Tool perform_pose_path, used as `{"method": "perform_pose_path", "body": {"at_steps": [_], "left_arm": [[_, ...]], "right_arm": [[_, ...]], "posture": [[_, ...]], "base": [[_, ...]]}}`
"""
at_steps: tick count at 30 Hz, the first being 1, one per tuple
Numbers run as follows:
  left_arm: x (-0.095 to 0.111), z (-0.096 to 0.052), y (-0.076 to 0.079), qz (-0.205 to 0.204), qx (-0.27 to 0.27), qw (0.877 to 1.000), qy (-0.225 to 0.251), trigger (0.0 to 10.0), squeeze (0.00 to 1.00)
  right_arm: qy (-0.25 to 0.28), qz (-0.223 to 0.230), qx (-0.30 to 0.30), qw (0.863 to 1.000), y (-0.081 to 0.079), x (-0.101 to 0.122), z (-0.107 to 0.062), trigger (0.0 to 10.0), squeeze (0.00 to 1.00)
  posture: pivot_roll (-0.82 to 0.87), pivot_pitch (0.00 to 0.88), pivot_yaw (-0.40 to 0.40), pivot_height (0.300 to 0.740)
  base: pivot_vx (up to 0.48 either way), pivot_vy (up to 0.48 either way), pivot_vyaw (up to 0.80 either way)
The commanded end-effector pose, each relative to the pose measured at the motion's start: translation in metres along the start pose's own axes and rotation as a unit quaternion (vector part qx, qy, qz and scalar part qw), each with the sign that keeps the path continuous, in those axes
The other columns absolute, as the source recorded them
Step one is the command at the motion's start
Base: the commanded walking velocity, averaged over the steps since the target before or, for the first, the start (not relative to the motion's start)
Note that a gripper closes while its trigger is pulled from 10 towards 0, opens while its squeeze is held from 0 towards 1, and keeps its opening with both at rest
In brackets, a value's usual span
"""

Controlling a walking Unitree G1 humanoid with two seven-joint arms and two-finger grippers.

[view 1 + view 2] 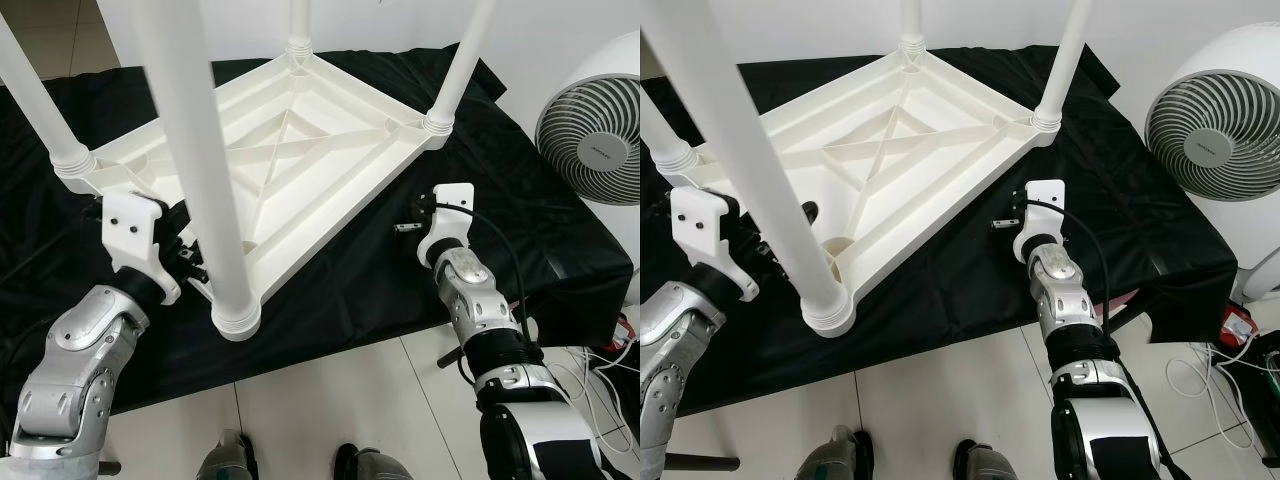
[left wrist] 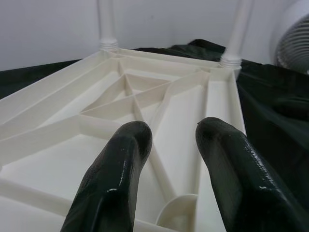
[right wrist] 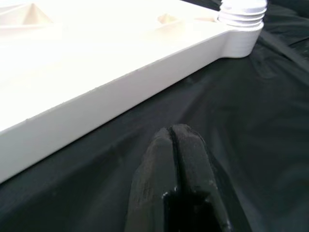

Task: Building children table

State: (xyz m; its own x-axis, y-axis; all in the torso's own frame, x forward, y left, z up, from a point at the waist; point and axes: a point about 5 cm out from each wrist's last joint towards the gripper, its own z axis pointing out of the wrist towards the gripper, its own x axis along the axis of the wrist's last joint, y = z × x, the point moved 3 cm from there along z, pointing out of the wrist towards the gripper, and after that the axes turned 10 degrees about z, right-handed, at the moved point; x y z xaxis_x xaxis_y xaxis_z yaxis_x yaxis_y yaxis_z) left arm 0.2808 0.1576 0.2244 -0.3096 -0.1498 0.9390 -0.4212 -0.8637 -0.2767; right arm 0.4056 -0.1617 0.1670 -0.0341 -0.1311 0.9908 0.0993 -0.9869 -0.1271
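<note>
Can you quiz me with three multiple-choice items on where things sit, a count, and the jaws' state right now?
1. Where is the right gripper?
A. Above the black cloth beside the tabletop's edge
B. Inside the fan
C. On the floor tiles

2. How many white legs stand screwed into the upturned tabletop?
A. Two
B. Three
C. Four

3. How do the jaws stand?
A. Both open
B. Left open, right shut
C. Left shut, right open

Answers: 1 A, the right wrist view shows it over cloth, apart from the white edge. 2 C, one leg rises at each corner. 3 B, the left gripper shows a gap, the right one's fingers meet.
</note>
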Motion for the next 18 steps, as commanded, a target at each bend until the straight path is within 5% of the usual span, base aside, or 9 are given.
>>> {"method": "perform_pose_path", "body": {"at_steps": [1,9,18], "left_arm": [[0.010,0.002,0.018,-0.002,-0.075,0.997,0.020,10.0,0.00],[0.018,0.004,0.025,-0.013,-0.082,0.996,0.025,10.0,0.00],[0.020,0.004,0.026,-0.012,-0.090,0.996,0.017,10.0,0.00]], "right_arm": [[-0.003,0.004,-0.019,1.000,0.009,-0.002,0.000,10.0,0.00],[-0.010,0.008,-0.031,0.999,0.008,-0.003,0.009,10.0,0.00],[-0.030,0.001,0.002,1.000,-0.011,-0.006,0.021,10.0,0.00]], "posture": [[0.05,0.153,0.004,0.740],[0.06,0.157,0.011,0.740],[0.07,0.160,0.005,0.740]], "base": [[0.000,0.000,0.00],[0.000,0.000,0.00],[0.000,0.000,0.00]]}}
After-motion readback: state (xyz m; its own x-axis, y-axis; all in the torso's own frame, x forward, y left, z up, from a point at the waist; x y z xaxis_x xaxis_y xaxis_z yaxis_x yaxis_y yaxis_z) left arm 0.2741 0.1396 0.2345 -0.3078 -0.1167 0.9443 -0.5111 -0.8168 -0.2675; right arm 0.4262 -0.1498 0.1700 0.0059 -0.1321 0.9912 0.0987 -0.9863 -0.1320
